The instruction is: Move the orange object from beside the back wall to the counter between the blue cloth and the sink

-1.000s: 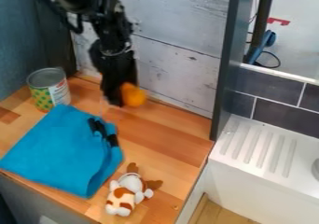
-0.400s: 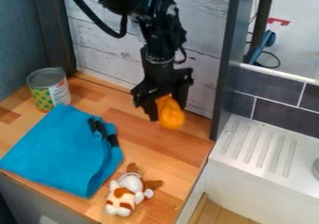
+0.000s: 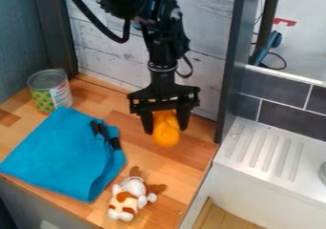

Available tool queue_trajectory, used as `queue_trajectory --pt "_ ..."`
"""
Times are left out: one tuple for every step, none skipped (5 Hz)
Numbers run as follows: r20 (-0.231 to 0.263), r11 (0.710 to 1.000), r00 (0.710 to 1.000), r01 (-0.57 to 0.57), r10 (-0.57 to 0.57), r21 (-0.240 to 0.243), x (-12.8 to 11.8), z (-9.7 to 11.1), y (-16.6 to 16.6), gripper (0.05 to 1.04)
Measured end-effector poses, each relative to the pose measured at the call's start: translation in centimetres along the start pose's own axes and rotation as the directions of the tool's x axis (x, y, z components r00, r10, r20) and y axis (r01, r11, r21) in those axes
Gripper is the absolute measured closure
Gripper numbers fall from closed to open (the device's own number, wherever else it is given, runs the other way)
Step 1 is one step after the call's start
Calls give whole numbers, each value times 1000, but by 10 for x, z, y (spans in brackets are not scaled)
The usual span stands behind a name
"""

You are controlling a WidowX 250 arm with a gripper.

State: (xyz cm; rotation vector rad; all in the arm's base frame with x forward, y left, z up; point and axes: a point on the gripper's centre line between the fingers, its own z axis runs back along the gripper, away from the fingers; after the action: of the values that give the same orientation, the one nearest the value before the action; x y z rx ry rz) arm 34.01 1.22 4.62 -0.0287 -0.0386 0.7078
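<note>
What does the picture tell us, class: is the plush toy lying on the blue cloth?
No, the plush toy lies on the wooden counter, beside the blue cloth.

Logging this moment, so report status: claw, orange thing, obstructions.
Claw shut on orange object, near the back wall. Blue cloth and can off to one side, plush toy nearer the camera. Nothing visibly blocking.

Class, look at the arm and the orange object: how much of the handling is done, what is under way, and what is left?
Done, it seems: the grasp, as the gripper has the orange object between its fingers. Under way: holding it at or over the wooden counter; contact there can't be told. Left, judging by that hold: letting go.
</note>
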Motion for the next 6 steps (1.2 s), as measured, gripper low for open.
queue_trajectory --pt "-32 998 997 63 -63 -2 4 -15 1 266" --pt "-41 974 973 225 -227 -39 11 -30 -12 266" --pt "-23 949 950 311 -312 -43 12 -36 -11 267" --pt "-28 942 942 332 -333 -45 7 -38 -9 267" --pt "-69 941 939 334 -338 -59 -6 -35 -4 207" --pt "-43 930 934 350 -356 -111 -6 -9 -11 73"
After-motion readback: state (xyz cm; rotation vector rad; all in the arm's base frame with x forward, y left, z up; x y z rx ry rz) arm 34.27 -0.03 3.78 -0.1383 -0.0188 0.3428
